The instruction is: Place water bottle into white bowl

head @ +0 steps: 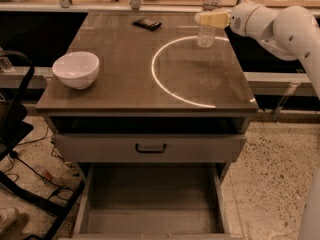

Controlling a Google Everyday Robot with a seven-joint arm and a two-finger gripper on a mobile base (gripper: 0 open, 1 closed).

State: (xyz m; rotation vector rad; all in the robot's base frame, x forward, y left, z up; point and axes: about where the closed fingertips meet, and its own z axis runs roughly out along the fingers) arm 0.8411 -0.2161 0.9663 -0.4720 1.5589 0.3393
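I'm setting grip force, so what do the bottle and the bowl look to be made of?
Bottle: thin clear plastic, likely; the table shows through its body. Bowl: glossy white ceramic or hard plastic; smooth rim with soft highlights, which one is unclear. The end effector is at the bottle's upper half, near the table's far right corner.
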